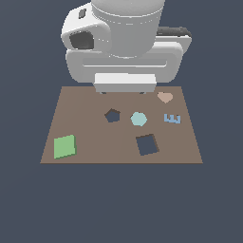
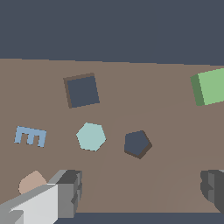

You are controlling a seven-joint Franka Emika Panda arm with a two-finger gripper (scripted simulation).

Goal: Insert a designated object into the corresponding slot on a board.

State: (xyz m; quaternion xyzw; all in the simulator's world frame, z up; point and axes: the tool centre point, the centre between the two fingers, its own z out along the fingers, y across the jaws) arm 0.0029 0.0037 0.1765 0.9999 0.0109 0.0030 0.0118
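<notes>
While the green block (image 1: pixel 64 146) lies flat on the board (image 1: pixel 95 142), nothing is touching it: light-green square slab, matte, no texture, darker green side face showing in the wrist view (image 2: pixel 211 87). It sits in a corner of the board, on the exterior view's left of the square slot (image 1: pixel 147 144) and well apart from it, with bare brown board between.

Square slot is a dark square hole about block-sized, slightly rotated, thin brown inner wall visible along two edges in the wrist view (image 2: pixel 82 90). Empty.

Taking the slot as reference:
- pale teal hexagon (image 1: pixel 138 118) near it, flat piece, plain surface; wrist view (image 2: pixel 91 136)
- dark pentagon hole (image 1: pixel 112 115) just beyond the hexagon toward the block's side; smaller than the slot; wrist view (image 2: pixel 137 143)
- blue letter "E" piece (image 1: pixel 172 118) near the slot on the side away from the block; the only readable character in the scene; wrist view (image 2: pixel 30 136)
- tan heart (image 1: pixel 164 97) further off, by the board's far edge; partly hidden behind a finger in the wrist view (image 2: pixel 29 181)

Board is a flat uniform brown rectangle, no markings.

Tool (image 2: pixel 142 192): fingers spread wide, holding nothing. Grey fingers (image 2: pixel 70 188), blocky with ribbed pads. It hangs above the board's far edge, on the opposite side of the pentagon hole from the slot. Block is well apart from it, off toward one finger's side, not between the fingers.

White arm body (image 1: pixel 126 42) fills the area behind the board in the exterior view.
</notes>
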